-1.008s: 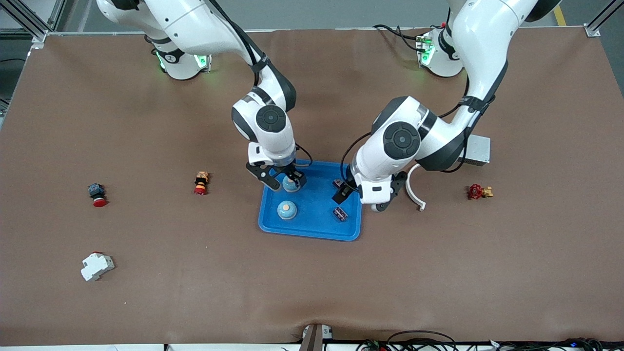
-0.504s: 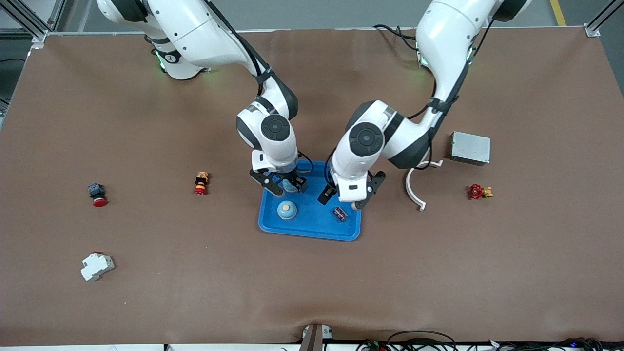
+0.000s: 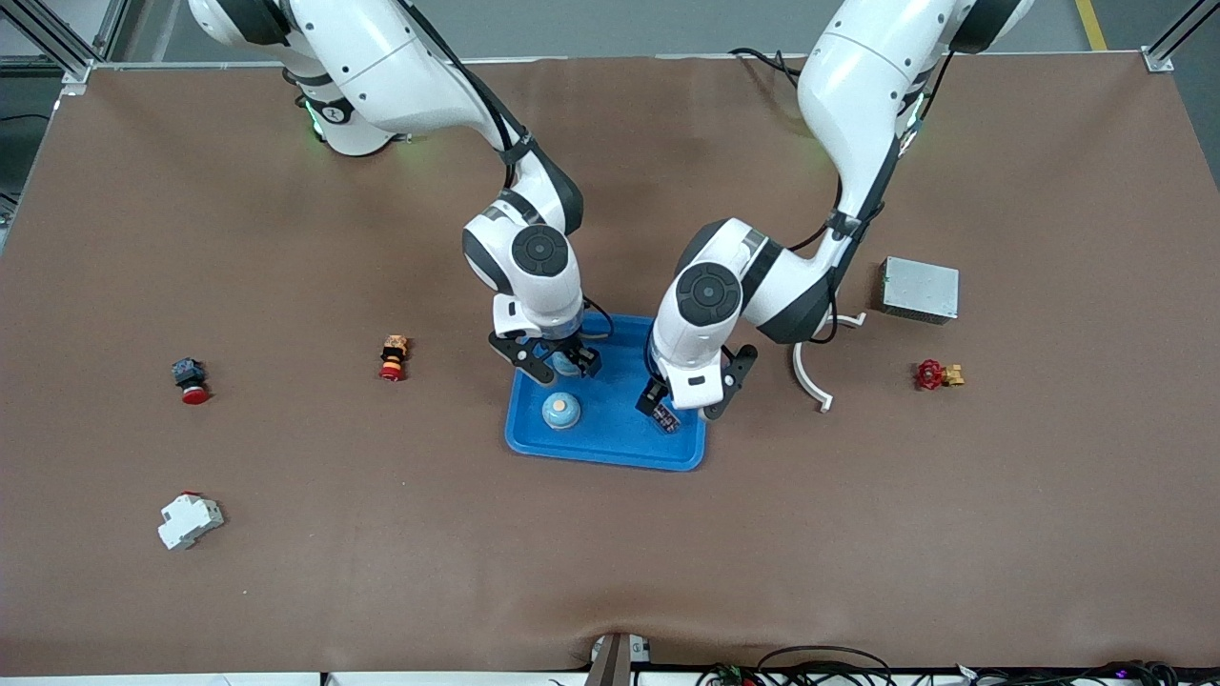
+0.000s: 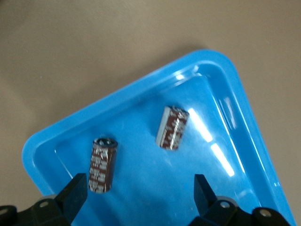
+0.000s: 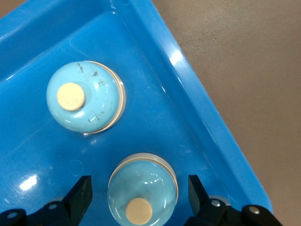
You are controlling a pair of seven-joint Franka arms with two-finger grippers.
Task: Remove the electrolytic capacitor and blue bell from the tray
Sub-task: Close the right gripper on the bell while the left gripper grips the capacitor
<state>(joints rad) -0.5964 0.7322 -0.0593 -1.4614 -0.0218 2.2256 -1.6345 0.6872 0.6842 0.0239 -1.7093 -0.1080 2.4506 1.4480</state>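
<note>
A blue tray [image 3: 610, 448] holds two light-blue bells and two brown capacitors. My right gripper [image 3: 562, 367] is open just over the tray, its fingers to either side of one bell [image 5: 142, 190] without touching it. The other bell [image 3: 561, 411] sits nearer the front camera and also shows in the right wrist view [image 5: 85, 103]. My left gripper [image 3: 684, 408] is open over the tray's end toward the left arm. One capacitor [image 4: 102, 165] lies close to one of its fingers [image 4: 75, 190], and my left arm hides it in the front view [image 3: 665, 417]. The second capacitor [image 4: 172, 128] lies apart from it.
Toward the left arm's end lie a white curved piece [image 3: 810, 376], a red valve [image 3: 937, 374] and a silver box [image 3: 919, 289]. Toward the right arm's end lie an orange-and-red button [image 3: 392, 357], a red-capped switch [image 3: 191, 381] and a white breaker [image 3: 189, 520].
My left arm has come down over the tray. My right gripper has stayed around its bell.
</note>
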